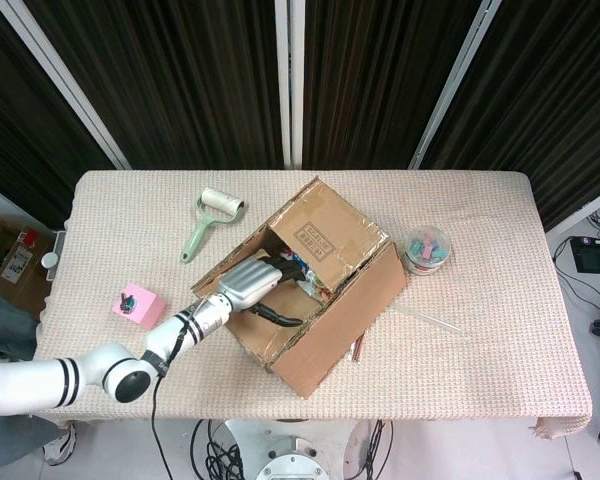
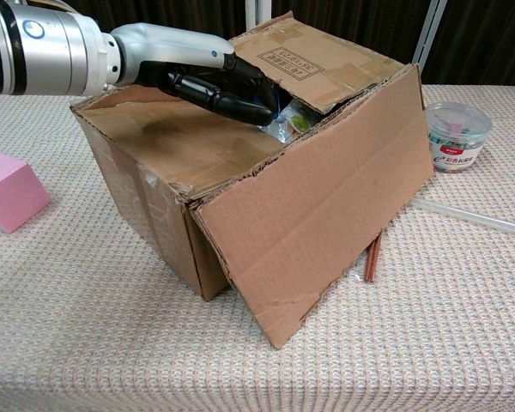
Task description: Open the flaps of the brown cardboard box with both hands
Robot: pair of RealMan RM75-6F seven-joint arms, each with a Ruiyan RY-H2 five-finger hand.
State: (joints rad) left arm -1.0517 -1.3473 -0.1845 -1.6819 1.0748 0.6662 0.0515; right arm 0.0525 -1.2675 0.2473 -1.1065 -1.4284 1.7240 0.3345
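Observation:
The brown cardboard box [image 1: 325, 330] stands tilted mid-table. Its long front flap [image 2: 326, 197] hangs open down the near side. The labelled far flap [image 2: 318, 56] lies flat, closed. My left hand [image 2: 215, 81] reaches in from the left and lies flat on the near left flap [image 2: 172, 142]; its dark fingers [image 2: 240, 96] stretch to that flap's inner edge, by the gap. In the head view, the left hand [image 1: 255, 283] sits over the box's left half. Colourful packets [image 2: 287, 118] show in the gap. The hand holds nothing. The right hand appears in neither view.
A pink block [image 1: 138, 305] sits left of the box and a green-handled lint roller [image 1: 212, 218] behind it. A clear tub of coloured clips [image 1: 426, 248] stands to the right, with a clear rod [image 2: 472, 216] in front of it. Thin red sticks [image 2: 373, 257] poke out under the box.

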